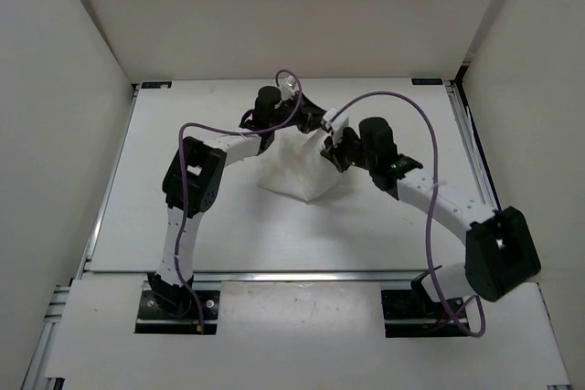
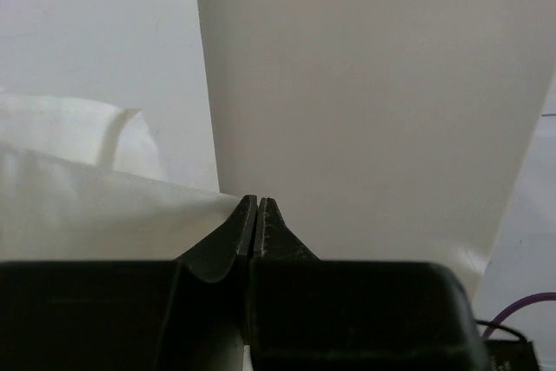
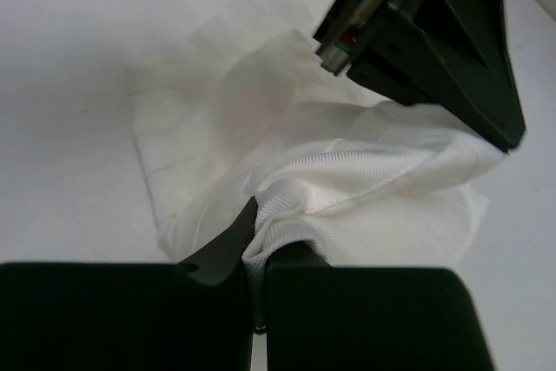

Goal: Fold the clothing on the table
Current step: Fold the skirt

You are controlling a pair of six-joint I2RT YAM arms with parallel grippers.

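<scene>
The white clothing (image 1: 297, 175) lies at the middle of the table (image 1: 183, 216), with its far part pulled up into a tent between the two grippers. My right gripper (image 1: 335, 154) is at the garment's right side. In the right wrist view it (image 3: 261, 208) is shut on a bunched, ribbed fold of the clothing (image 3: 347, 171). My left gripper (image 1: 315, 125) is above the far edge. In the left wrist view its jaws (image 2: 257, 199) are pressed together, and the taut fabric (image 2: 87, 206) runs right up to their tip.
White walls enclose the table on three sides, and a silver rail (image 1: 274, 273) runs along its near edge. Purple cables (image 1: 402, 102) loop above both arms. The left arm's dark wrist housing (image 3: 434, 41) hangs close above the cloth, near the right gripper.
</scene>
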